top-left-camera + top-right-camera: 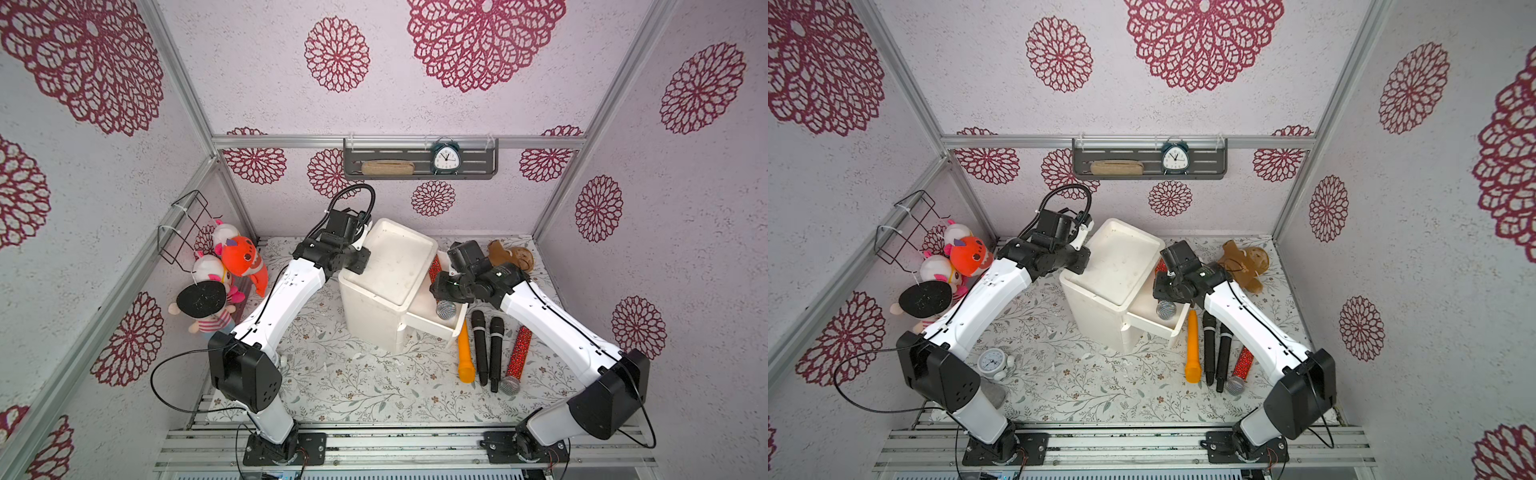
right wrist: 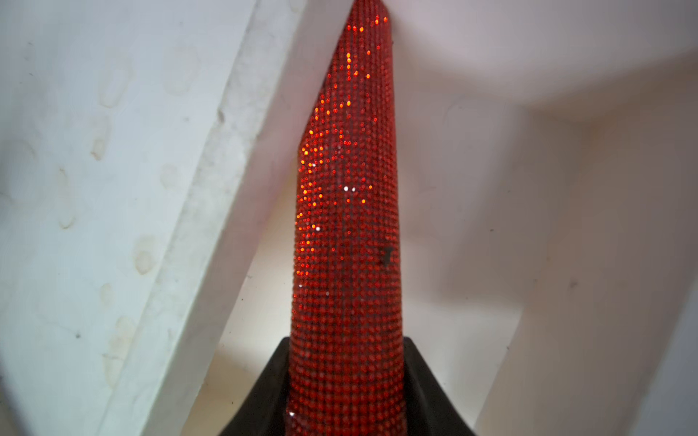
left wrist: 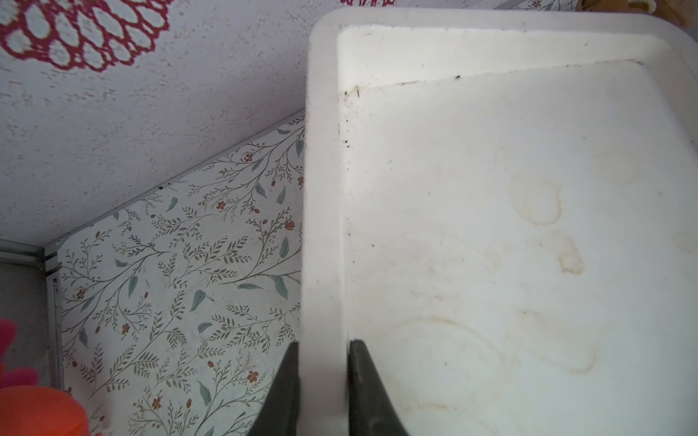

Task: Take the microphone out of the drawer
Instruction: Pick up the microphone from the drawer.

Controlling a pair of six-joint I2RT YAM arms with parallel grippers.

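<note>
Entry: white cabinet (image 1: 370,324), stood on the floral tabletop (image 1: 332,382); one drawer (image 1: 432,328) is drawn out from its side, as seen in both top views.

Contents of drawer: red glitter microphone (image 2: 345,226); its silver mesh head (image 1: 446,309) is placed at the drawer's outer end, and its handle is pointed back along the cabinet's flank; whether it rests on the drawer floor cannot be told.

Right jaws: pinched on the handle of the red glitter microphone, one dark finger (image 2: 264,396) being pressed to each side of it.

Left jaws: clamped on the raised rim (image 3: 325,188) of the cabinet's top, at the edge away from the drawer; one of the fingers (image 3: 283,389) is set outside the rim, its partner inside.

Beside the cabinet, on the drawer side, laid side by side on the tabletop: orange microphone (image 1: 465,357), just beside the drawer front; two black microphones (image 1: 480,345); second glitter microphone (image 1: 517,357), furthest out.

Behind the drawer: gingerbread plush (image 1: 511,255).

On the cabinet's opposite side, well apart: plush toys (image 1: 232,266), heaped against the wall.
</note>
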